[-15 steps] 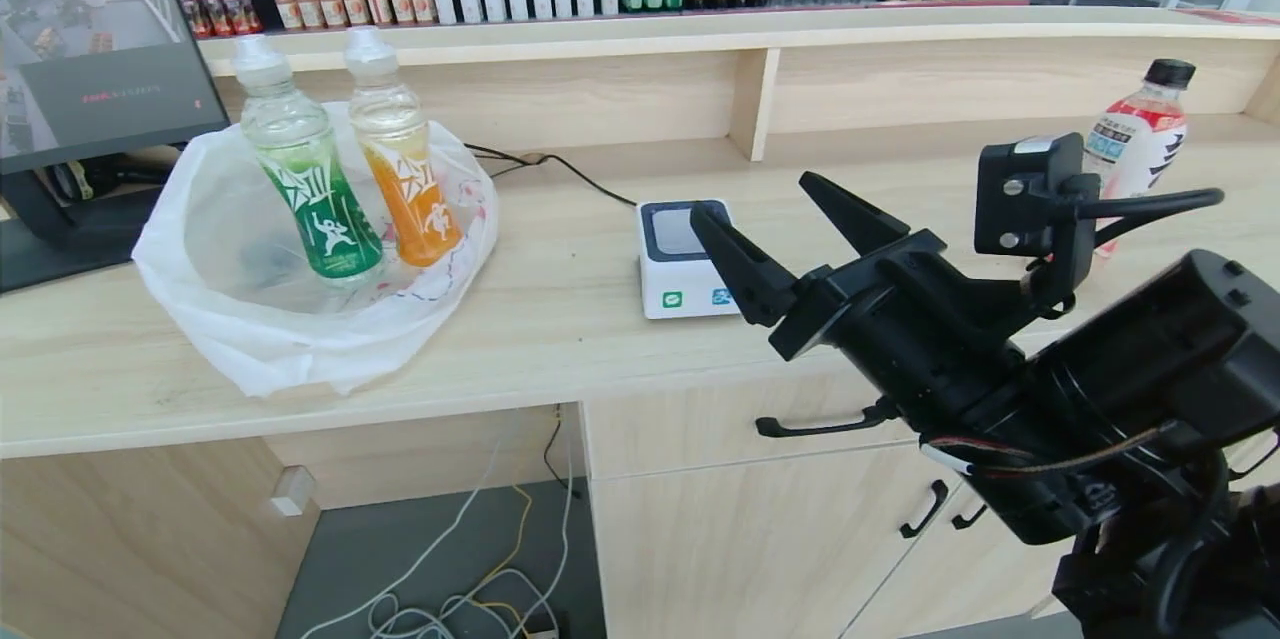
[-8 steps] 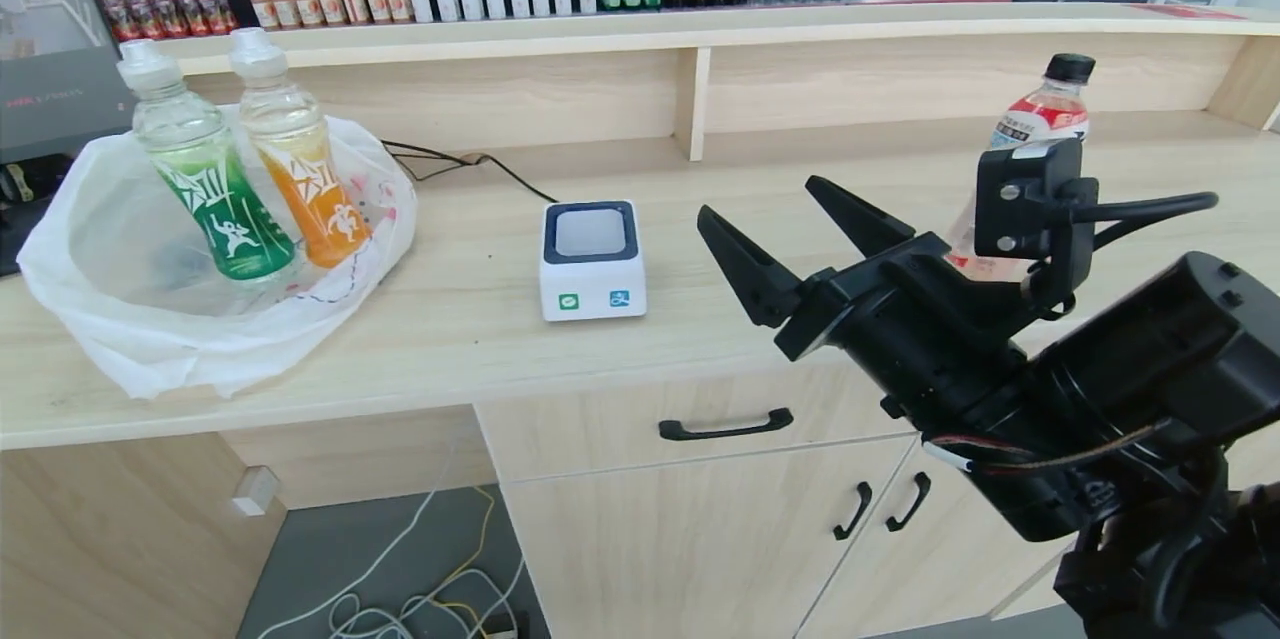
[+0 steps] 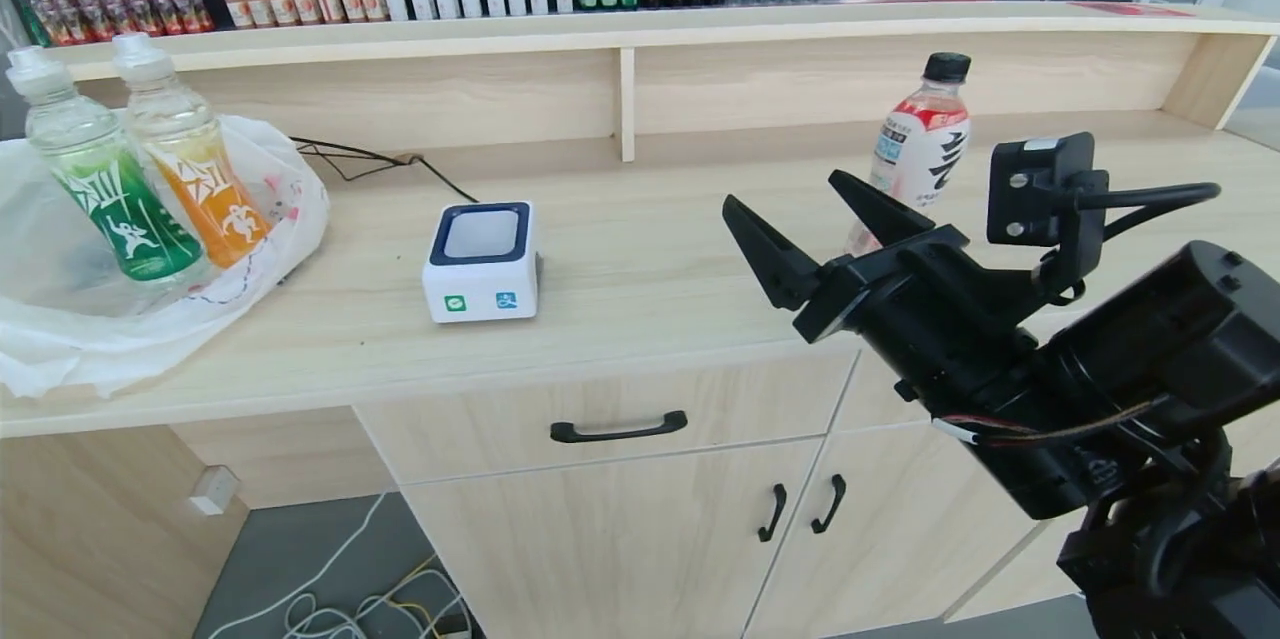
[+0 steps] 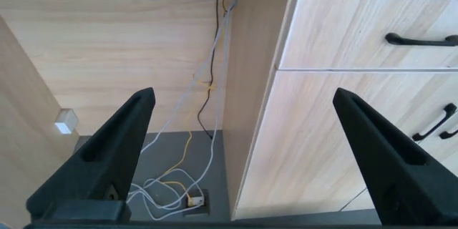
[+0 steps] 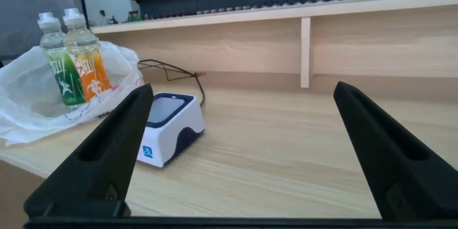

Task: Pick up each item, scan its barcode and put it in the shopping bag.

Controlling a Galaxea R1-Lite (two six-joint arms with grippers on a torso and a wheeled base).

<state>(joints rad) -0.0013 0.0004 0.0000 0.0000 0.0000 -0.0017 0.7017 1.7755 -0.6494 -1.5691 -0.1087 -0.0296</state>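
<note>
1. The main risk lies at the fingers point(image 3: 762, 254) of the right gripper point(image 3: 782, 191). The tall clear plastic bottle with a black cap and red-and-white label point(image 3: 915, 154) stands upright just past one fingertip, not between the two. A careless swing toward it could clip its side and tip it over.
2. A second risk is slip. The bottle is round and smooth, so a high or off-centre pinch could let it twist, leaving its barcode turned away from the scanner.
3. The right gripper's fingers are spread wide and hold nothing; between them the right wrist view has bare light wood counter point(image 3: 650, 259).
4. The left gripper point(image 4: 243, 96) is also spread wide and empty, facing the cabinet front below the counter.
5. Farther out, the white box-shaped barcode scanner with a dark-framed window point(image 3: 481, 262) sits on the counter, well apart from the bottle.
6. Beyond it lies the thin white plastic shopping bag point(image 3: 285, 209). It holds a green-labelled bottle point(image 3: 100, 199) and an orange-labelled bottle point(image 3: 195, 184), both upright.
</note>
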